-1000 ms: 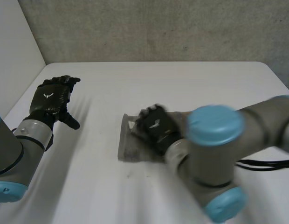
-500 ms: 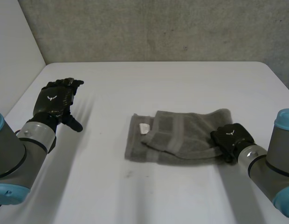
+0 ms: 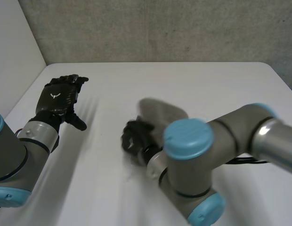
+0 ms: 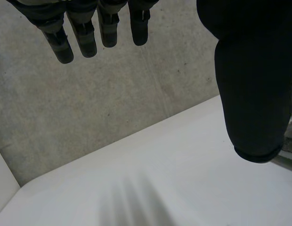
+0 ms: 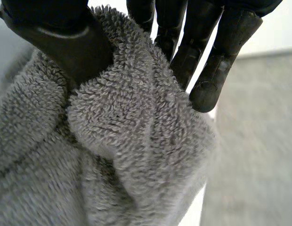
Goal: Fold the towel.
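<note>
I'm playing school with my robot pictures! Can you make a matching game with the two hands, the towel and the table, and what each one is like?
Things:
1. left hand
2. right hand
3. towel
4. table

What each is like:
A. white and flat
B. open, holding nothing
C. grey and fluffy
D. pinching cloth

Pairs: 1-B, 2-D, 3-C, 4-A
</note>
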Controlling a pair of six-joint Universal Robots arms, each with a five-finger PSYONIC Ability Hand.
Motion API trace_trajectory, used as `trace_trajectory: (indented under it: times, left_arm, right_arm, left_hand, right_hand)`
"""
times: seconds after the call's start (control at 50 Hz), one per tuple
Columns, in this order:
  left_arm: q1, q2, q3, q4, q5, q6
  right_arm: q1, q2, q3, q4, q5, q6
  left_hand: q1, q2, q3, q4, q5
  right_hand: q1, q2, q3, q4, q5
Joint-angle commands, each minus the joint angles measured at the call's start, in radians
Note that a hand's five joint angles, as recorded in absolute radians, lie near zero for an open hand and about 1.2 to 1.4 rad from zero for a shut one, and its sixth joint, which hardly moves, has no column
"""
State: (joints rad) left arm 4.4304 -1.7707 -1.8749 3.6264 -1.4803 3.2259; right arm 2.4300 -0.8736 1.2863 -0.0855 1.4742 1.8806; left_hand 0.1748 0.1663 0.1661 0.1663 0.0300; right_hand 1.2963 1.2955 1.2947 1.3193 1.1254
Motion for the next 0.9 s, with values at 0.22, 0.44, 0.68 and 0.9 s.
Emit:
trace_trajectory:
  times: [0.22,0.44,0.68,0.9]
  left_arm:
    - [-0.094,-0.007,0.175,-0.014,-0.008,-0.004]
    - [-0.242,-0.116,0.348,-0.103,-0.011,-0.03]
    - [-0.373,-0.383,0.405,-0.236,-0.116,-0.107]
    - [-0.375,-0.498,0.418,-0.247,-0.189,-0.098]
  right_arm:
    - [-0.106,-0.275,0.174,-0.013,-0.038,0.606]
    - [-0.351,-0.468,0.332,0.0,-0.054,0.934]
    - [-0.445,-0.354,0.312,-0.002,-0.119,1.161]
    - [-0.408,-0.118,0.203,0.003,-0.14,1.206]
  left_hand:
    - [0.001,0.009,0.009,0.009,-0.029]
    - [0.003,0.012,0.012,0.012,-0.026]
    - [0.003,0.012,0.012,0.012,-0.026]
    - [0.003,0.012,0.012,0.012,-0.026]
  right_hand:
    - [-1.122,-1.121,-1.12,-1.145,-1.125]
    - [-1.122,-1.121,-1.12,-1.145,-1.125]
    - [-1.122,-1.121,-1.12,-1.145,-1.125]
    - [-1.122,-1.121,-1.12,-1.145,-1.125]
